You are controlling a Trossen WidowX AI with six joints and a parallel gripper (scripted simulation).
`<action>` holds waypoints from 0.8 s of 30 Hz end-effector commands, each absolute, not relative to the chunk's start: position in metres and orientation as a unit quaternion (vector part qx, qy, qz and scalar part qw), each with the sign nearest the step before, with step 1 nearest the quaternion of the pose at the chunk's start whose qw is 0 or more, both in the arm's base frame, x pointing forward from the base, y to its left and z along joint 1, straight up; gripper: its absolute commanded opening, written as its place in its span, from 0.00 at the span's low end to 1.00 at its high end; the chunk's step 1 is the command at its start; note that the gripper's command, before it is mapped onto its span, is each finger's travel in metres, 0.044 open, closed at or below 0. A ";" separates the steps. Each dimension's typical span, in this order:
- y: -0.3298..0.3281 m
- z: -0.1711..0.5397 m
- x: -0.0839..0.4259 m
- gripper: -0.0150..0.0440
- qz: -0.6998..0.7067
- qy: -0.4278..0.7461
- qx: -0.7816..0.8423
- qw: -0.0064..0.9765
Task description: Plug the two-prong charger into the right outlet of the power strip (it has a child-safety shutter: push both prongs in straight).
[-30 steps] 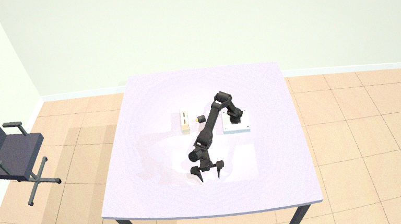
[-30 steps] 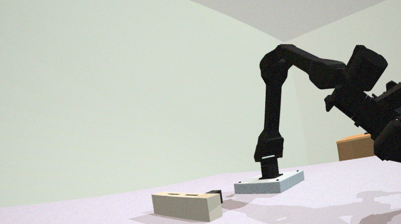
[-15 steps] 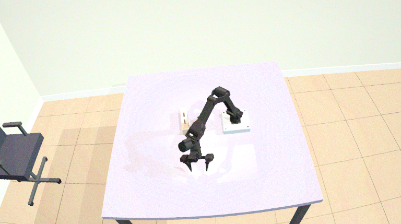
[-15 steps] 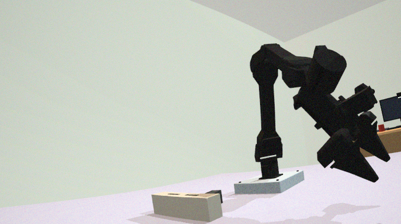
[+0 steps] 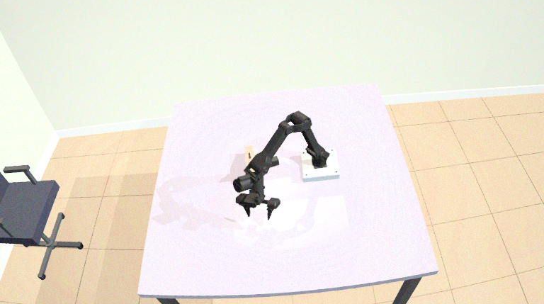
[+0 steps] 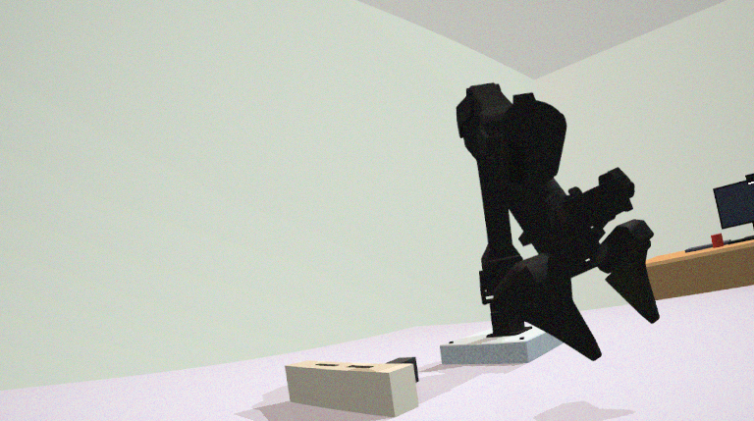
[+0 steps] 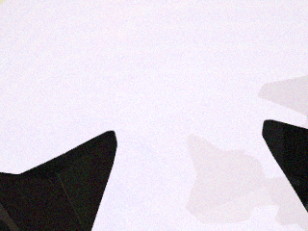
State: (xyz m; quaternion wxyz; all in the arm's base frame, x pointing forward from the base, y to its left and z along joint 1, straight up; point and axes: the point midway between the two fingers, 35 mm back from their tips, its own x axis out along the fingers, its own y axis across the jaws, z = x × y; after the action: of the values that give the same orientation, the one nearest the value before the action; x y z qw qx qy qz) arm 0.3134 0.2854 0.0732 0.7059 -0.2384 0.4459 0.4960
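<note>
The end effector (image 5: 258,209), at frame centre, is spread fully wide, grips nothing, and points down above the worktop (image 5: 360,224).

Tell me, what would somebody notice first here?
The tall black jointed robot arm folded over the pale lilac table, its pincer wide open, empty and pointing down. Next, the cream box-shaped power strip lying near the arm's white base plate, a small black charger beside it.
</note>
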 end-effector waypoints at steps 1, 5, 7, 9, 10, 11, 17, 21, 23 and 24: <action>0.262 0.074 0.320 1.00 0.473 0.457 -0.242 0.713; 0.239 0.074 0.325 1.00 0.447 0.474 -0.237 0.720; 0.227 0.074 0.328 1.00 0.435 0.483 -0.233 0.723; 0.216 0.074 0.330 1.00 0.422 0.491 -0.230 0.726; 0.210 0.074 0.330 1.00 0.415 0.496 -0.228 0.728; 0.204 0.074 0.331 1.00 0.409 0.500 -0.227 0.729; 0.170 0.073 0.334 1.00 0.373 0.523 -0.219 0.735; 0.147 0.073 0.334 1.00 0.348 0.538 -0.213 0.737; 0.136 0.073 0.333 1.00 0.337 0.546 -0.210 0.738; 0.130 0.073 0.332 1.00 0.331 0.551 -0.208 0.738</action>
State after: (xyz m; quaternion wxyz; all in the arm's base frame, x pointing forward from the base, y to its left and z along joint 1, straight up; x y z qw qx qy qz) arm 0.3361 0.1480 0.0727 0.7384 -0.2100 0.5381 0.3479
